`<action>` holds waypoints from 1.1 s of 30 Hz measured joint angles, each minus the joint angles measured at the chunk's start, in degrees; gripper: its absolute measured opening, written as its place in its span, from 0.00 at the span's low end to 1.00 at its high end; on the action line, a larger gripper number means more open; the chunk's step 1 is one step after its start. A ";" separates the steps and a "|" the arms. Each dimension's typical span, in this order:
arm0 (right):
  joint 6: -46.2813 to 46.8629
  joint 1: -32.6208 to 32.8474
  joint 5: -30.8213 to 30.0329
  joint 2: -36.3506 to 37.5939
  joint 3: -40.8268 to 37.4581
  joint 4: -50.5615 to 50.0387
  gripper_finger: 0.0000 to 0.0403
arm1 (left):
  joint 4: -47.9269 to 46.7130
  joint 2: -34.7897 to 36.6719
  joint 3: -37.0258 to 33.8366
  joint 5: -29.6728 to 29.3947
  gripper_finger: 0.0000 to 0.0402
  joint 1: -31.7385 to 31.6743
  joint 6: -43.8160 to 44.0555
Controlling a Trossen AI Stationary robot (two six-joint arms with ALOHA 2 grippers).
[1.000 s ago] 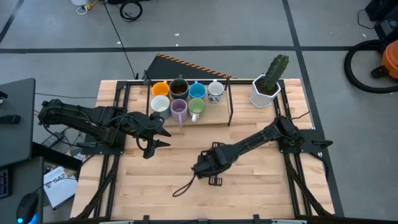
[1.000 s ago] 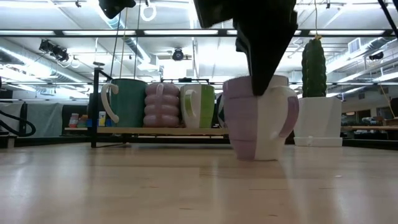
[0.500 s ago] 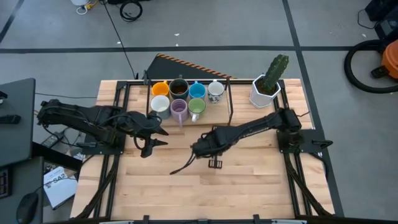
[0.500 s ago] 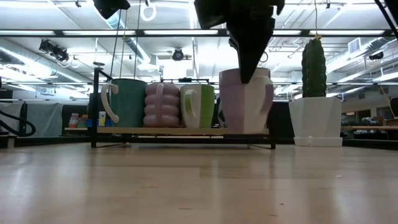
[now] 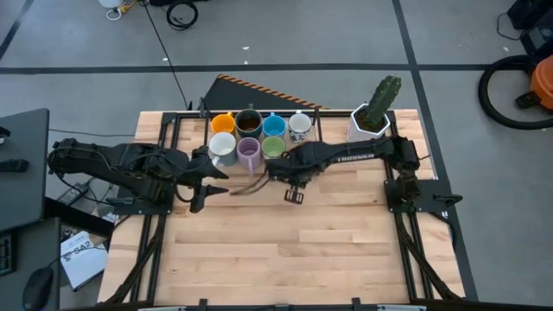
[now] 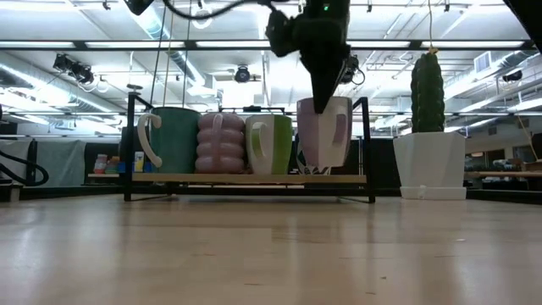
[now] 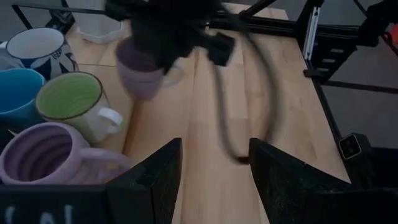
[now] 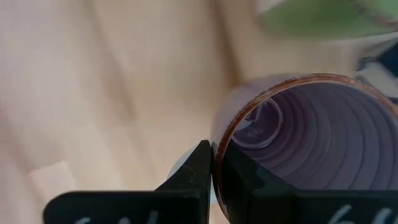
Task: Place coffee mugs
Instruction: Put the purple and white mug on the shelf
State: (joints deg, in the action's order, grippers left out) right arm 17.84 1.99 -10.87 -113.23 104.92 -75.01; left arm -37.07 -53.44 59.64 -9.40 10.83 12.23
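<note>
Overhead, seven mugs (image 5: 249, 136) already sit grouped on the rack (image 5: 318, 147), and my right pincer (image 5: 278, 169) brings the eighth beside them. Level view: the purple mug (image 6: 324, 131) hangs just above the shelf board. Wrist view: my pincer is clamped tight on its rim (image 8: 219, 140). My left pincer (image 5: 206, 183) waits, partly open, near the rack.

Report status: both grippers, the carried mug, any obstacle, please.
Right gripper shut on purple mug, above the rack. Left gripper open, waiting. Green mug close beside.
</note>
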 joint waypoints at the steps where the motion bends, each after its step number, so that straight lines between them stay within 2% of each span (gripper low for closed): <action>1: -0.22 -0.88 -0.42 0.00 0.00 0.24 0.07 | 0.04 0.01 0.00 -0.01 0.48 0.00 -0.03; 8: -4.28 -4.28 -1.30 0.74 0.04 1.63 0.07 | -0.21 -0.03 0.00 0.01 0.48 0.02 -1.26; 21: -10.13 -13.11 6.33 0.57 0.02 2.96 0.07 | -0.44 -0.03 0.00 0.01 0.48 0.04 -2.38; 26: -10.49 -14.43 9.26 0.52 0.02 2.94 0.07 | -1.15 -0.03 0.00 0.01 0.48 0.02 -2.38; 33: -11.56 -14.58 10.22 0.01 -1.20 3.08 0.07 | -1.43 -0.03 0.00 0.01 0.48 0.04 -2.38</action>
State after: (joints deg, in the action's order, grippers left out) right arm 6.28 -12.58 -0.66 -113.22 103.72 -71.94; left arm -38.50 -53.47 59.64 -9.39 10.87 9.85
